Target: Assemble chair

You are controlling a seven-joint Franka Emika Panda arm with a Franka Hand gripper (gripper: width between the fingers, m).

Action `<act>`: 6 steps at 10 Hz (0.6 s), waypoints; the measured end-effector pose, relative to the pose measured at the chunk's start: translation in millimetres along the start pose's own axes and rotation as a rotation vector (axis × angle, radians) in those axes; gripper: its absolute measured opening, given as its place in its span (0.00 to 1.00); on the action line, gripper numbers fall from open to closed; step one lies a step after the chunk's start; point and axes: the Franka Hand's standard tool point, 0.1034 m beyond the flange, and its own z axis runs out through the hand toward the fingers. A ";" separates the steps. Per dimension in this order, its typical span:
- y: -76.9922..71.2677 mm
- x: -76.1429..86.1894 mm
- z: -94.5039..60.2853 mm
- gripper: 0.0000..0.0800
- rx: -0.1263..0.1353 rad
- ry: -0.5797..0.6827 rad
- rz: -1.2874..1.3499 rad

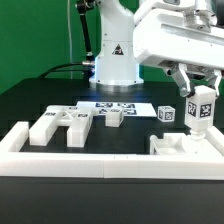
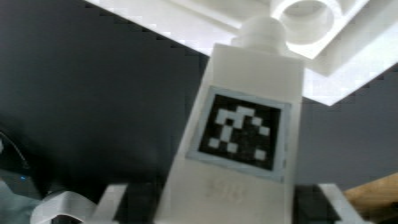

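My gripper (image 1: 200,97) hangs at the exterior view's right, shut on a long white chair post (image 1: 201,110) that carries a black-and-white tag. The post points down over a white chair piece (image 1: 181,146) lying against the front rail. In the wrist view the post (image 2: 244,120) runs out from between the gripper (image 2: 228,203) fingers, and its rounded tip sits close to a round socket (image 2: 313,14) in the white piece (image 2: 338,60) below. More white chair pieces (image 1: 60,126) lie at the exterior view's left, with a small block (image 1: 114,117) near the middle and a tagged cube (image 1: 166,113) beside the post.
A long white border rail (image 1: 100,161) runs along the front and turns up at both ends. The marker board (image 1: 116,104) lies flat in front of the robot's base (image 1: 113,60). The table top is black.
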 end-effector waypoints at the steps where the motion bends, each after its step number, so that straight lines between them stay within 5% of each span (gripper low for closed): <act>1: -0.2 -0.2 0.1 0.40 0.000 -0.001 0.000; 6: -19.5 -4.2 11.1 0.40 0.021 -0.013 -0.023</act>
